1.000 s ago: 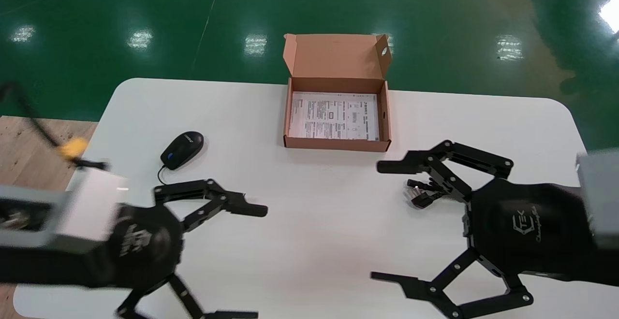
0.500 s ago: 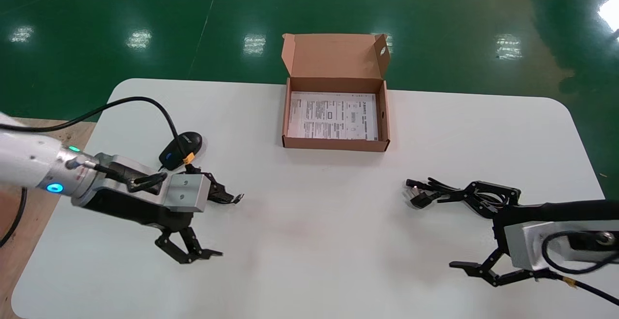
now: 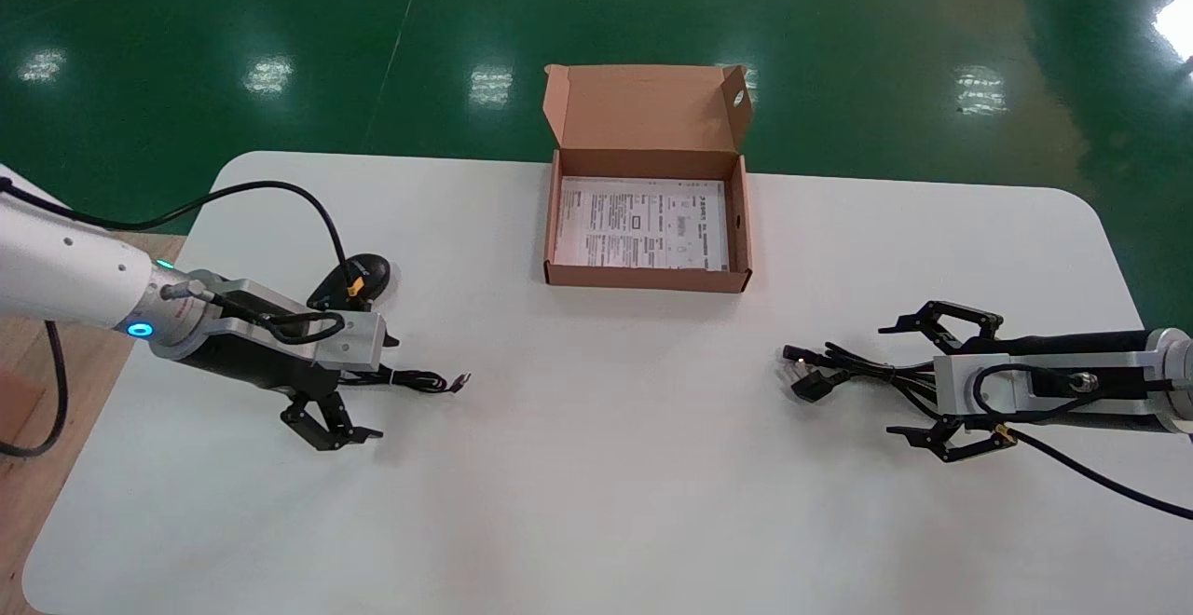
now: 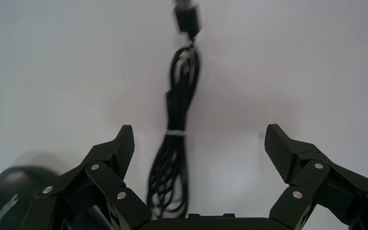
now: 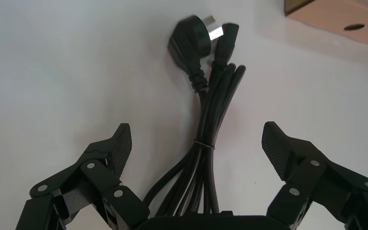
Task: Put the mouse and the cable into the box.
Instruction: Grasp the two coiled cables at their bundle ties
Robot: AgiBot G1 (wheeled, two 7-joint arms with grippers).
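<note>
**Both grippers wide open over cords; box holds only paper**

L side: left gripper [image 3: 380, 387] sits low over the table [image 3: 596, 485], near-left area, jaws spread wide, holding nothing. Its two fingers straddle the mouse lead [image 4: 177, 143], a thin black cord bundled w/ a small tie. In the left wrist view there's clear table betw. each fingertip and the cord. The lead's USB end [image 3: 459, 380] sticks out to the right of the gripper. The mouse [image 3: 365, 272], black, lies on the table just on the far side of the gripper. It's partly hidden by the wrist in the head view, and only an edge shows in the wrist view.

R side: right gripper [image 3: 890, 378] is also low over the table, pointing left, jaws spread wide, nothing held. The power cable [image 5: 211, 124], a thick black tied bundle, runs betw. the fingers. Right wrist view shows gaps on both sides, so no contact. Its plug [image 5: 194, 36] lies at the left end of the bundle, well right of table centre.

Box [image 3: 648, 278]: brown cardboard, far-centre of the table, well apart from both grippers. Its lid [image 3: 648, 107] stands up at the far edge. Inside is a flat printed sheet [image 3: 643, 222]. Mouse and power cable are both outside it, on the table.
</note>
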